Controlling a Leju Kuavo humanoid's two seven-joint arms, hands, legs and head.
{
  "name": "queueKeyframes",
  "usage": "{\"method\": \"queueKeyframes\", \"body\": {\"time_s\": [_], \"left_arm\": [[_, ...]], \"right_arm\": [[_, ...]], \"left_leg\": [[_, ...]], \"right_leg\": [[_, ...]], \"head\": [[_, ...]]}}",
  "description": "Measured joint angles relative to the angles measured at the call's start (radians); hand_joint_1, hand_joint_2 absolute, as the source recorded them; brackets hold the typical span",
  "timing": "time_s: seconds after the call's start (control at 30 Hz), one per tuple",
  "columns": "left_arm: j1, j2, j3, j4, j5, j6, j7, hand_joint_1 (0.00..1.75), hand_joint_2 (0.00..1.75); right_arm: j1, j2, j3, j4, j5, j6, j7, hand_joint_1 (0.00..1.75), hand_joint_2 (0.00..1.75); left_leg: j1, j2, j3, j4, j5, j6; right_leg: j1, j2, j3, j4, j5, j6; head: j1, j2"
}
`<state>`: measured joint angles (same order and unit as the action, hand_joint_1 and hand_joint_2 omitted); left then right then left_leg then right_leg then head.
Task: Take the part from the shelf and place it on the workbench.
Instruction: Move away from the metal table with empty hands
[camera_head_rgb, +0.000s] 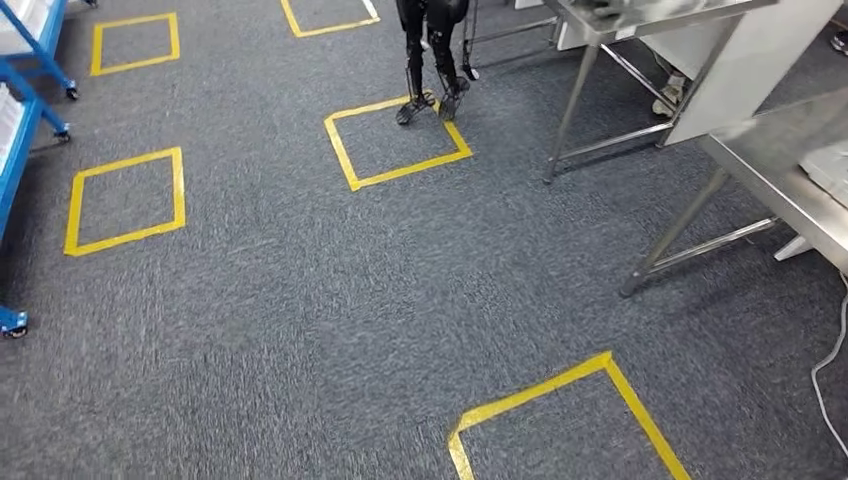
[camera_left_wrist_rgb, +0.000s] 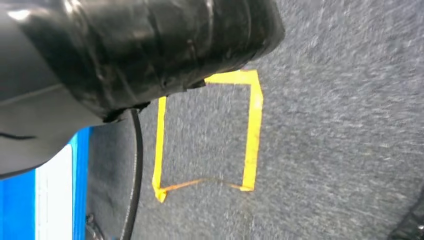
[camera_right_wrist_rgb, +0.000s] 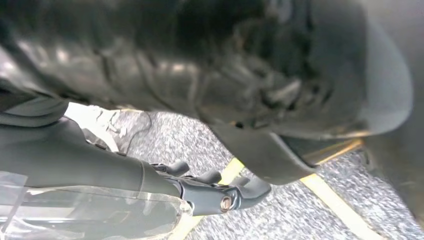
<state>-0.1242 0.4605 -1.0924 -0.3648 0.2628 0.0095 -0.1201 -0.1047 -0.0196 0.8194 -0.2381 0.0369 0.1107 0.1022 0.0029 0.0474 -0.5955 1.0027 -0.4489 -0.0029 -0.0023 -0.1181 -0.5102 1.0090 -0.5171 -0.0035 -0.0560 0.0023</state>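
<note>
In the right wrist view my right hand (camera_right_wrist_rgb: 165, 187) holds nothing, and its arm is wrapped in clear plastic; the dark fingertips (camera_right_wrist_rgb: 215, 176) stick out past the wrapping. The steel workbench (camera_head_rgb: 770, 170) stands at the right of the head view. The blue shelf (camera_head_rgb: 22, 120) is at the far left, and its blue frame (camera_left_wrist_rgb: 80, 200) also appears in the left wrist view. A grey part of my left hand (camera_left_wrist_rgb: 35, 135) lies at the picture's edge, fingers hidden.
Grey carpet with several yellow taped squares, one just ahead (camera_head_rgb: 570, 420) and one mid-floor (camera_head_rgb: 395, 140). Another robot's dark legs (camera_head_rgb: 430, 60) stand on the far square. A second steel table (camera_head_rgb: 640, 20) is at the back right. A white cable (camera_head_rgb: 830, 380) lies by the workbench.
</note>
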Motion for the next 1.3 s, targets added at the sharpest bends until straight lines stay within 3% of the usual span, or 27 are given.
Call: {"method": "queueKeyframes", "body": {"time_s": [0.03, 0.1, 0.17, 0.2, 0.23, 0.27, 0.33, 0.4, 0.47, 0.53, 0.6, 0.67, 0.73, 0.77, 0.8, 0.9, 0.97, 1.03, 1.07, 1.13, 1.2, 1.23, 1.27, 1.3], "left_arm": [[0.003, 0.002, -0.001, 0.000, 0.000, -0.002, 0.001, 0.00, 0.00], [0.007, 0.006, -0.001, 0.000, -0.001, -0.004, 0.002, 0.00, 0.00], [0.005, 0.007, -0.002, 0.000, -0.003, -0.004, 0.002, 0.00, 0.00], [0.004, 0.007, -0.002, 0.000, -0.004, -0.004, 0.002, 0.00, 0.00], [0.003, 0.007, -0.003, 0.000, -0.004, -0.004, 0.002, 0.00, 0.00], [0.004, 0.006, -0.004, 0.000, -0.005, -0.004, 0.002, 0.00, 0.00], [0.004, 0.006, -0.007, 0.000, -0.005, -0.003, 0.002, 0.00, 0.00], [0.003, 0.006, -0.008, 0.000, -0.005, -0.003, 0.003, 0.00, 0.00], [0.002, 0.007, -0.009, 0.001, -0.005, -0.002, 0.002, 0.00, 0.00], [0.007, 0.008, -0.012, 0.001, -0.006, -0.002, 0.002, 0.00, 0.00], [0.009, 0.010, -0.014, 0.001, -0.006, -0.002, 0.003, 0.00, 0.00], [0.004, 0.011, -0.016, 0.001, -0.005, -0.003, 0.003, 0.00, 0.00], [0.001, 0.010, -0.016, 0.001, -0.005, -0.003, 0.004, 0.00, 0.00], [0.002, 0.009, -0.016, 0.001, -0.005, -0.003, 0.004, 0.00, 0.00], [0.004, 0.009, -0.017, 0.001, -0.005, -0.003, 0.004, 0.00, 0.00], [0.004, 0.009, -0.017, 0.001, -0.005, -0.003, 0.005, 0.00, 0.00], [0.003, 0.010, -0.017, 0.001, -0.005, -0.003, 0.005, 0.00, 0.00], [0.004, 0.011, -0.017, 0.001, -0.004, -0.003, 0.006, 0.00, 0.00], [0.005, 0.012, -0.017, 0.002, -0.004, -0.003, 0.007, 0.00, 0.00], [0.007, 0.012, -0.017, 0.003, -0.003, -0.003, 0.009, 0.00, 0.00], [0.006, 0.012, -0.017, 0.003, -0.002, -0.003, 0.011, 0.00, 0.00], [0.004, 0.011, -0.017, 0.003, -0.002, -0.003, 0.011, 0.00, 0.00], [0.004, 0.010, -0.017, 0.003, -0.002, -0.004, 0.011, 0.00, 0.00], [0.004, 0.009, -0.017, 0.003, -0.002, -0.004, 0.013, 0.00, 0.00]], "right_arm": [[-0.001, 0.000, 0.002, 0.000, -0.001, -0.003, -0.001, 0.00, 0.00], [-0.002, 0.001, 0.006, -0.001, -0.004, -0.006, -0.004, 0.00, 0.00], [0.000, 0.001, 0.008, 0.000, -0.012, -0.004, -0.005, 0.00, 0.00], [0.002, 0.001, 0.009, 0.000, -0.017, -0.002, -0.005, 0.00, 0.00], [0.003, 0.001, 0.010, 0.000, -0.021, -0.001, -0.005, 0.00, 0.00], [0.004, 0.001, 0.010, 0.000, -0.024, -0.001, -0.005, 0.00, 0.00], [0.005, 0.001, 0.010, 0.000, -0.027, -0.001, -0.004, 0.00, 0.00], [0.005, -0.002, 0.011, 0.000, -0.027, 0.000, -0.004, 0.00, 0.00], [0.004, -0.004, 0.011, 0.000, -0.027, 0.000, -0.005, 0.00, 0.00], [0.002, -0.004, 0.012, 0.000, -0.026, 0.000, -0.005, 0.00, 0.00], [0.002, -0.005, 0.013, 0.000, -0.023, -0.001, -0.005, 0.00, 0.00], [0.004, -0.006, 0.016, 0.000, -0.021, -0.002, -0.005, 0.00, 0.00], [0.005, -0.006, 0.020, 0.000, -0.021, -0.002, -0.005, 0.00, 0.00], [0.005, -0.006, 0.022, 0.000, -0.021, -0.002, -0.005, 0.00, 0.00], [0.005, -0.006, 0.024, 0.000, -0.021, -0.002, -0.005, 0.00, 0.00], [0.004, -0.006, 0.029, 0.000, -0.021, -0.003, -0.005, 0.00, 0.00], [0.002, -0.006, 0.032, 0.000, -0.022, -0.003, -0.005, 0.00, 0.00], [0.000, -0.005, 0.034, 0.000, -0.024, -0.003, -0.005, 0.00, 0.00], [-0.001, -0.005, 0.035, -0.001, -0.025, -0.004, -0.005, 0.00, 0.00], [-0.002, -0.004, 0.037, -0.001, -0.028, -0.005, -0.005, 0.00, 0.00], [0.000, -0.004, 0.041, -0.001, -0.032, -0.006, -0.005, 0.00, 0.00], [0.001, -0.004, 0.043, -0.001, -0.034, -0.006, -0.005, 0.00, 0.00], [0.003, -0.004, 0.045, -0.001, -0.037, -0.006, -0.005, 0.00, 0.00], [0.003, -0.004, 0.046, -0.001, -0.039, -0.004, -0.005, 0.00, 0.00]], "left_leg": [[0.002, -0.011, 0.001, -0.002, 0.001, 0.005], [0.007, -0.032, 0.006, -0.010, 0.004, 0.017], [0.008, -0.053, 0.008, -0.013, 0.006, 0.026], [0.007, -0.065, 0.007, -0.012, 0.005, 0.028], [0.006, -0.079, 0.007, -0.011, 0.004, 0.029], [0.005, -0.092, 0.008, -0.009, 0.003, 0.029], [0.006, -0.122, 0.009, -0.003, 0.000, 0.027], [0.005, -0.149, 0.006, 0.008, -0.005, 0.020], [0.008, -0.171, -0.002, 0.013, -0.006, 0.009], [0.013, -0.185, -0.008, 0.010, -0.003, -0.004], [0.012, -0.143, -0.022, 0.037, -0.018, -0.015], [0.011, -0.080, -0.069, 0.130, -0.067, -0.022], [0.012, -0.061, -0.127, 0.242, -0.109, -0.029], [0.013, -0.058, -0.139, 0.266, -0.110, -0.030], [0.013, -0.055, -0.134, 0.255, -0.094, -0.030], [0.007, -0.020, -0.042, 0.085, -0.016, -0.022], [-0.002, -0.001, -0.007, 0.020, -0.004, -0.008], [-0.006, -0.017, -0.006, 0.015, -0.006, 0.005], [-0.004, -0.027, -0.004, 0.011, -0.004, 0.009], [0.001, -0.046, 0.001, 0.003, -0.001, 0.018], [0.003, -0.065, 0.003, 0.000, 0.000, 0.025], [0.002, -0.077, 0.003, 0.001, -0.001, 0.027], [0.001, -0.090, 0.004, 0.002, -0.002, 0.028], [0.000, -0.104, 0.004, 0.003, -0.003, 0.028]], "right_leg": [[-0.001, -0.003, 0.002, 0.001, -0.004, 0.006], [-0.004, 0.036, -0.009, 0.039, -0.033, 0.015], [-0.007, 0.094, -0.064, 0.156, -0.094, 0.018], [-0.007, 0.108, -0.100, 0.226, -0.122, 0.018], [-0.006, 0.113, -0.129, 0.277, -0.134, 0.018], [-0.006, 0.116, -0.143, 0.294, -0.125, 0.017], [-0.008, 0.129, -0.117, 0.210, -0.053, 0.014], [-0.012, 0.175, -0.067, 0.084, 0.007, 0.007], [-0.012, 0.201, -0.049, 0.036, 0.014, 0.000], [-0.010, 0.180, -0.044, 0.027, 0.017, -0.012], [-0.010, 0.154, -0.034, 0.015, 0.022, -0.025], [-0.007, 0.127, -0.028, 0.010, 0.023, -0.033], [-0.003, 0.099, -0.027, 0.011, 0.019, -0.036], [-0.002, 0.084, -0.027, 0.012, 0.017, -0.037], [-0.002, 0.071, -0.026, 0.013, 0.014, -0.036], [0.002, 0.034, -0.018, 0.018, 0.002, -0.030], [0.006, 0.016, -0.011, 0.017, -0.005, -0.020], [0.008, -0.002, -0.004, 0.013, -0.010, -0.010], [0.006, 0.002, -0.002, 0.017, -0.015, -0.005], [0.003, 0.048, -0.023, 0.068, -0.047, 0.003], [0.001, 0.099, -0.085, 0.188, -0.102, 0.005], [0.001, 0.108, -0.119, 0.247, -0.121, 0.004], [0.001, 0.112, -0.142, 0.281, -0.123, 0.004], [0.001, 0.115, -0.149, 0.279, -0.105, 0.002]], "head": [[0.000, 0.000], [0.003, 0.000], [0.007, 0.000], [0.007, 0.000], [0.007, 0.000], [0.008, 0.000], [0.008, 0.000], [0.007, 0.000], [0.007, 0.000], [0.008, 0.000], [0.005, 0.000], [0.001, 0.000], [0.001, 0.000], [0.000, 0.000], [0.000, 0.000], [0.001, 0.000], [0.001, 0.000], [0.002, 0.000], [0.002, 0.000], [0.004, 0.000], [0.005, 0.000], [0.005, 0.000], [0.005, 0.000], [0.005, 0.000]]}}
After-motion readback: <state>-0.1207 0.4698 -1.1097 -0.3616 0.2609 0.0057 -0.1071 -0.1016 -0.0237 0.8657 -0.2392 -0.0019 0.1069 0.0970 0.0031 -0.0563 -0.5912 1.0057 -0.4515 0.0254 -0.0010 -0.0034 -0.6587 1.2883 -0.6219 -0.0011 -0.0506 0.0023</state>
